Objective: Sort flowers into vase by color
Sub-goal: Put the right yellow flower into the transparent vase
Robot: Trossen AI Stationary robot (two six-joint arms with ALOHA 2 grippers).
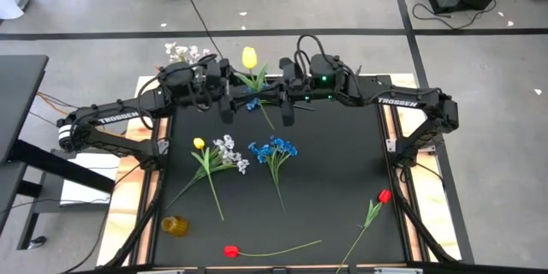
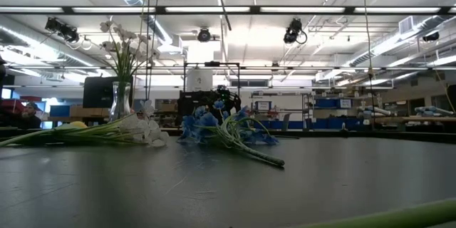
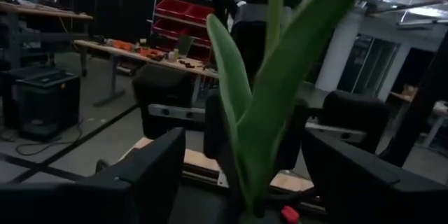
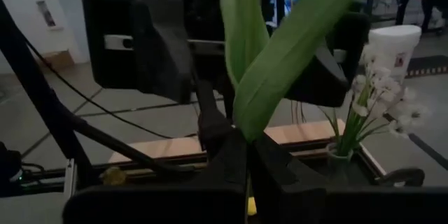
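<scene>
Near the tabletop's far edge, the right gripper point(image 4: 245, 157) is clamped on the yellow tulip point(image 1: 249, 56) around mid-stem, holding it upright so the left gripper point(image 3: 241, 164), fingers spread wide either side of the leaves, can probably take it over. A vase point(image 1: 195, 67) of white blossoms point(image 1: 181, 52) stands at the far left corner. Mid-table lie a yellow tulip, white and blue clusters point(image 1: 274, 148); red tulips point(image 1: 230, 251) lie near the front edge.
</scene>
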